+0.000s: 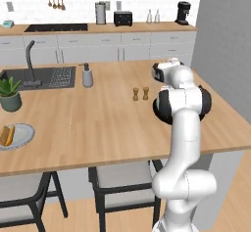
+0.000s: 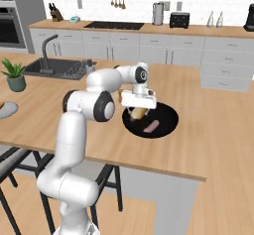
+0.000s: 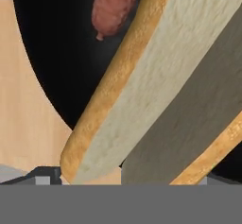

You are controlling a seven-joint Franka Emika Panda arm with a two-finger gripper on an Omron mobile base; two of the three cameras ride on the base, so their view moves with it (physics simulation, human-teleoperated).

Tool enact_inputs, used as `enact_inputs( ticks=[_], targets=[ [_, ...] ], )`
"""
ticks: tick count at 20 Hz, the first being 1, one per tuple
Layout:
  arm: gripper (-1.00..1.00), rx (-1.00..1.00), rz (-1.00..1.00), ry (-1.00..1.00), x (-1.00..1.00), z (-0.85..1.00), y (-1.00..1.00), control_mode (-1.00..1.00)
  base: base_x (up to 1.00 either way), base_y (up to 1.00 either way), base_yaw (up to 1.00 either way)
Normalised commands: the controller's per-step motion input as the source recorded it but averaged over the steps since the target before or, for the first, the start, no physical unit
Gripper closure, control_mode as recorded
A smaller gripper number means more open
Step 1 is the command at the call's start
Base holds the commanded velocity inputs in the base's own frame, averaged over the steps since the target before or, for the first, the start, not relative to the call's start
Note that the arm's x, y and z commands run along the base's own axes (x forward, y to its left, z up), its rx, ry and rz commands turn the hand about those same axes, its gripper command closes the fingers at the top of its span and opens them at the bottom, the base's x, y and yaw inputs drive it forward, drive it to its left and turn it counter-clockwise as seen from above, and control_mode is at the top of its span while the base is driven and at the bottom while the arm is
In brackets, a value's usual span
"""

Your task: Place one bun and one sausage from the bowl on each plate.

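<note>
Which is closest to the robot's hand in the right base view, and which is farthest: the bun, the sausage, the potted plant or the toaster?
From the hand:
1. Bun, right under the hand, over the black bowl.
2. Sausage, lying in the bowl just beside it.
3. Potted plant and toaster: both far off, too close to call.

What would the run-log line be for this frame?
gripper: over bowl, at bun, grasp unclear | sausage: in bowl | plate: holds one bun

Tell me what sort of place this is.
A home kitchen, rendered rather than real: a wooden island counter with a sink, a stovetop on the back counter, and a toaster and coffee maker.
</note>
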Motion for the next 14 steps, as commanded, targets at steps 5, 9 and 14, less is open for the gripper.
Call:
enact_inputs(
  ticks=[5,9,14],
  targets=[
    [1.0,0.22,0.0,-0.09,-0.96,0.99,0.0,-1.0,0.0,0.0,0.0],
    [1.0,0.18,0.0,-0.1,-1.0,0.81,-0.01,-1.0,0.0,0.0,0.0],
    [1.0,0.03,0.0,-0.1,-1.0,0.48,0.06,-1.0,0.0,0.0,0.0]
  ],
)
